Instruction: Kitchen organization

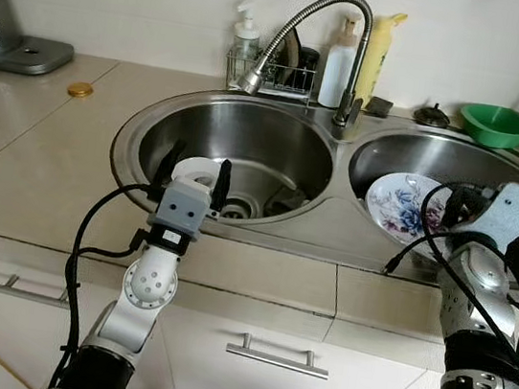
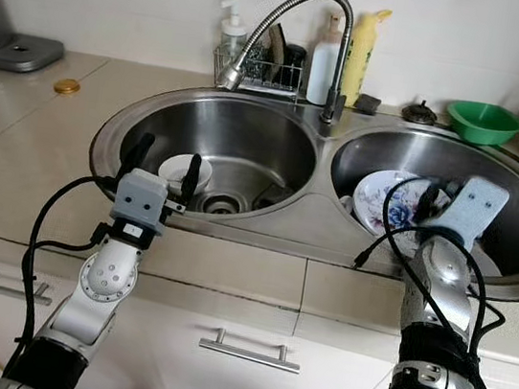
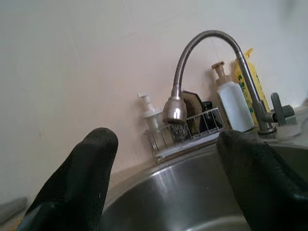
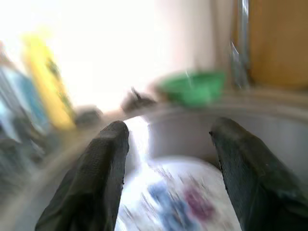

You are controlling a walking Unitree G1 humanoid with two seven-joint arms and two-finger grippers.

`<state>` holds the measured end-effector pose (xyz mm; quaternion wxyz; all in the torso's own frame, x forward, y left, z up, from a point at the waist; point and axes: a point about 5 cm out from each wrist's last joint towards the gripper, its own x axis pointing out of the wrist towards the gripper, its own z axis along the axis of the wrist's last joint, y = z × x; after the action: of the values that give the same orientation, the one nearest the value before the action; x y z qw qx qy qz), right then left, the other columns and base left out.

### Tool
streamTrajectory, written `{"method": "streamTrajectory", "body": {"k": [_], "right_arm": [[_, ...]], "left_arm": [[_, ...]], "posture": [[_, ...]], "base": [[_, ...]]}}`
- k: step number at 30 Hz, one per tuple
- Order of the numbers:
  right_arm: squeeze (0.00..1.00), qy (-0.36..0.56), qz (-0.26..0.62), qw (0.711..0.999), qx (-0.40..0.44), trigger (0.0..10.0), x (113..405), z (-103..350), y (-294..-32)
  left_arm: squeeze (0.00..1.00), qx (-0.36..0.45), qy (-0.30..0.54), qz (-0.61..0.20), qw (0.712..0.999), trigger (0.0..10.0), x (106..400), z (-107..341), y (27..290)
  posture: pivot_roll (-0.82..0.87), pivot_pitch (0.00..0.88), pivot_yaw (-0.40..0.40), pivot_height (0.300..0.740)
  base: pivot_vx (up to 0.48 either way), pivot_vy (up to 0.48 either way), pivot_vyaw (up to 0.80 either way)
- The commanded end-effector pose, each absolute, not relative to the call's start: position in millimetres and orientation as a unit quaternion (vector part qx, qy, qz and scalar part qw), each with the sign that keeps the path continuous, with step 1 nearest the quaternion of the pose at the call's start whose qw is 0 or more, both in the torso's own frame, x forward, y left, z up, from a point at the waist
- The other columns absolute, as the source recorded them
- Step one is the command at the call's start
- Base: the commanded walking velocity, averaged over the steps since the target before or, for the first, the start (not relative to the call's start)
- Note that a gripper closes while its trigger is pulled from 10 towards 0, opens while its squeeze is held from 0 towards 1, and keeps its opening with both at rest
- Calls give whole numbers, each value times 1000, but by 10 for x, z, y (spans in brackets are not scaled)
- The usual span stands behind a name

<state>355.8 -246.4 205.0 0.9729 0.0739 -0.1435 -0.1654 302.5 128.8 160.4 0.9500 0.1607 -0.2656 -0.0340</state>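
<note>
Beige tiled table (image 1: 43, 154) surrounds a steel double sink (image 1: 330, 209), which serves as the landmark; behind it a faucet (image 1: 302, 26), a wire rack (image 1: 268, 75) with bottles, and a green bowl (image 1: 497, 124) are seen. In the sink's left basin a small white bowl (image 2: 185, 171) lies near the drain; in its right basin a floral plate (image 1: 403, 205) rests tilted. The left gripper (image 1: 192, 173) is held over the left basin's near rim, jaws released and spread on either side of the white bowl, nothing grasped; the right gripper (image 4: 166, 159) is poised above the floral plate, jaws likewise released. The step in hand is judged to be the reach for dishes in the sink; next, a descent and closure on 1 rim is called for.
</note>
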Motion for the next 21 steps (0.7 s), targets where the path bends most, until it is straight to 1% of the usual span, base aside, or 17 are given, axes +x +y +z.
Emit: {"method": "streamTrajectory", "body": {"k": [1, 9, 13, 16, 21], "right_arm": [[0, -178, -130, 973, 65, 10000, 3538, 2121, -2307], [0, -216, -80, 970, 78, 10000, 3473, 2187, -2092], [0, -237, -53, 968, 63, 10000, 3417, 2217, -1984], [0, -243, -46, 968, 48, 10000, 3400, 2215, -1958], [0, -251, -36, 967, 36, 10000, 3385, 2228, -1925]], "left_arm": [[0, 171, -303, -31, 937, 10000, 2989, 1724, 1276], [0, 164, -299, -29, 940, 10000, 2992, 1729, 1277], [0, 166, -298, -33, 940, 10000, 2990, 1723, 1271], [0, 166, -297, -33, 940, 10000, 2989, 1721, 1265], [0, 167, -295, -35, 940, 10000, 2989, 1711, 1265]], "posture": [[46, 0, 20, 740], [46, 0, 20, 740], [46, 0, 21, 740], [46, 0, 20, 740], [45, 0, 20, 740]], "base": [[0, 0, 0], [0, 0, 0], [0, 0, 0], [0, 0, 0], [0, 480, 0]]}}
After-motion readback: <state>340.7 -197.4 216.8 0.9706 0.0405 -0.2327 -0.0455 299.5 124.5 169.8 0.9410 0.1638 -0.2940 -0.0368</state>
